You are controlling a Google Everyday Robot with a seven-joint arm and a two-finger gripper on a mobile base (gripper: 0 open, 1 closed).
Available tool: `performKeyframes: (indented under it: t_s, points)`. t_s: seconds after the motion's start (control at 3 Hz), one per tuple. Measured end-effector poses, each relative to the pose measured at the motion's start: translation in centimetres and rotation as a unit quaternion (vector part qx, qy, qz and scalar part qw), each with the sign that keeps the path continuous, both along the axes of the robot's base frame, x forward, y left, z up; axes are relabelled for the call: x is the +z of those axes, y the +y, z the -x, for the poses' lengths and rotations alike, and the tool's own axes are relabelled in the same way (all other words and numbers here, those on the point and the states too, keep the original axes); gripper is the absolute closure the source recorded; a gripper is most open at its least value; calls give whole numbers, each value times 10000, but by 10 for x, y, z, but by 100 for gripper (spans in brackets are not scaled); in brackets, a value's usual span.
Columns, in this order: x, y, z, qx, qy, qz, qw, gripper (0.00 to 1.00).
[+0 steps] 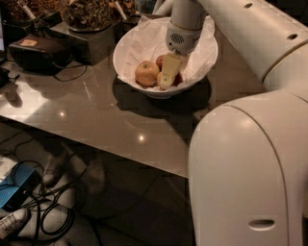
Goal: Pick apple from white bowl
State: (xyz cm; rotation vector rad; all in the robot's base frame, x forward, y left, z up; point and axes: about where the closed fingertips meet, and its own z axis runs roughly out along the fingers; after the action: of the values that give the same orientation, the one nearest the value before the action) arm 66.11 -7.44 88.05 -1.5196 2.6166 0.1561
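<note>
Floor, lower left: a blue box (14, 190) and loose cables (48, 211) lie below the table edge, out of the job's way.
Black device (36, 48): sits on the table (96, 110) at upper left, well apart from the fruit.
Dark snack bowl (86, 12): stands at the top of the frame, raised on a dark stand, just left of the target dish; it is not the one wanted.
White bowl (123, 57): upper centre of the frame, on the table, lined with crumpled paper (144, 36) that cushions the fruit and keeps it gathered at the bottom.
Apple (147, 73): the yellowish-red one rests in the left of the bowl's hollow, just left of the tool.
Second apple (160, 61): redder, behind the first and partly hidden by the tool.
Tool (167, 77): reaches steeply down into the bowl among the fruit, probably so it can come at an apple from above, past the sloping wall. I cannot tell whether it is wide, narrow or holding an apple.
Arm (240, 33): runs from upper right down to the tool.
Robot body (240, 182): fills the lower right and hides that part of the table.
Step, as I judge it: the grasp itself; no apple is above the rim yet.
</note>
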Motion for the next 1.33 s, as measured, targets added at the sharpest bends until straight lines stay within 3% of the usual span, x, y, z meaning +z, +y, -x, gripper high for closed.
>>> performKeyframes:
  t_s: [0.67, 1.33]
  points:
    - [-23, -10, -1, -43, 210, 40, 9998, 33]
    - [-23, -10, -1, -43, 211, 40, 9998, 75]
